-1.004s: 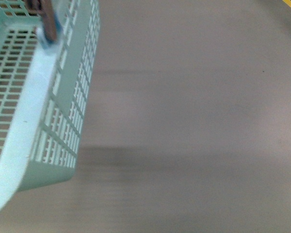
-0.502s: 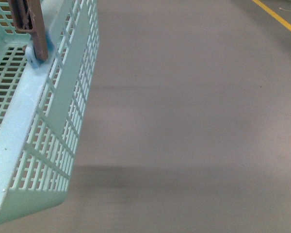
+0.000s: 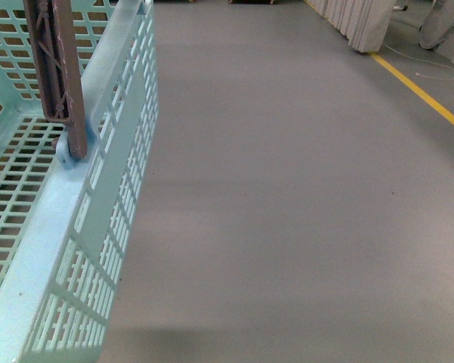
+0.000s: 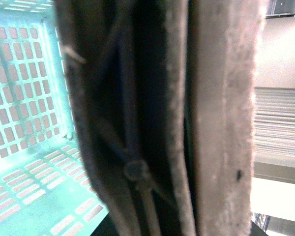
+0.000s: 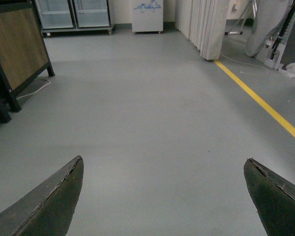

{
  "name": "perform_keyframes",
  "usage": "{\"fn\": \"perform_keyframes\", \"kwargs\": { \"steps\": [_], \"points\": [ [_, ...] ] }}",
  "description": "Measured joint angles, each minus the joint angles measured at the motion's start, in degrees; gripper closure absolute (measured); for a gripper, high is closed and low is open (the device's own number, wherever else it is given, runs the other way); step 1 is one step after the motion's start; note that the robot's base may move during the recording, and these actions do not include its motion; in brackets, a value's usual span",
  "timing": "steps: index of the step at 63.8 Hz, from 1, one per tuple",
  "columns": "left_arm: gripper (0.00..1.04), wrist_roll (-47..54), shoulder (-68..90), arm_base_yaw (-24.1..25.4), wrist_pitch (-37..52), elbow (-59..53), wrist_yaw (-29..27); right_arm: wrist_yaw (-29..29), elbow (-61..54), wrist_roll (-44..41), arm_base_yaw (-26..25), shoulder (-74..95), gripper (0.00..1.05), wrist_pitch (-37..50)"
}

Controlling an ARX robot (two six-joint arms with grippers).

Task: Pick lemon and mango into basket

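Basket (image 3: 45,249) just hung off its brown handle (image 3: 57,68), pinched in the left claw (image 4: 152,123), while the right claw (image 5: 164,158) pointed forward over the floor (image 5: 152,98), fingers spread wide.

Grey floor (image 3: 287,189) fills centre and right of front frame. Yellow line (image 3: 424,91) runs diagonal at upper right. White folding partition (image 3: 359,23) at top right, just beside line. Right wrist view: wooden cabinet (image 5: 14,49) on black frame, glass-door cabinets (image 5: 73,12) and white appliance (image 5: 147,14) along far wall, cable (image 5: 32,88) on floor near wooden cabinet.
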Motion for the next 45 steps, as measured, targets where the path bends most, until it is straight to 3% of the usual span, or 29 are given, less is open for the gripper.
{"fn": "perform_keyframes", "kwargs": {
  "steps": [45],
  "points": [
    [0.9, 0.0, 0.0, 0.0, 0.0, 0.0, 0.0, 0.0, 0.0, 0.0, 0.0, 0.0, 0.09, 0.0]
  ]
}}
